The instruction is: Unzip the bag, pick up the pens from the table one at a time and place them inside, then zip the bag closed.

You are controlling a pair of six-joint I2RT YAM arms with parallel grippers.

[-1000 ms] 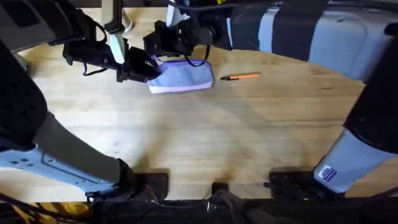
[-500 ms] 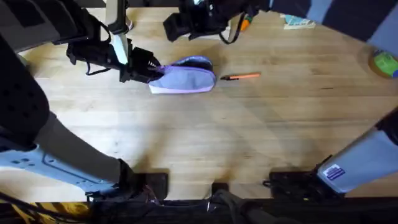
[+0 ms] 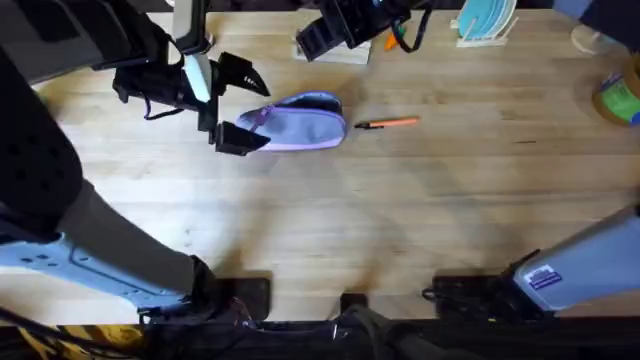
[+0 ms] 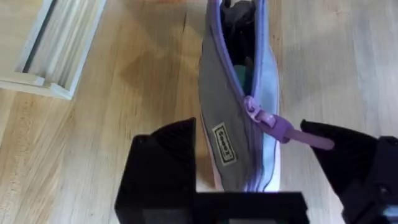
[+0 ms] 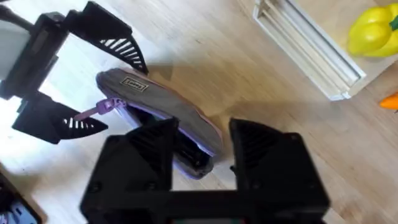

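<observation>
Overhead: bag (image 3: pixel 303 122) between left hand (image 3: pixel 243 108) fingers.

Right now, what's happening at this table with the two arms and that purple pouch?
The bag lies on the table with its zipper already pulled open; dark contents show through the gap in the left wrist view. The left gripper sits at the bag's zipper-pull end, jaws open and gripping nothing. The right gripper is raised behind the bag, jaws open and empty. One orange pen lies on the table beside the bag, not yet picked up.
</observation>
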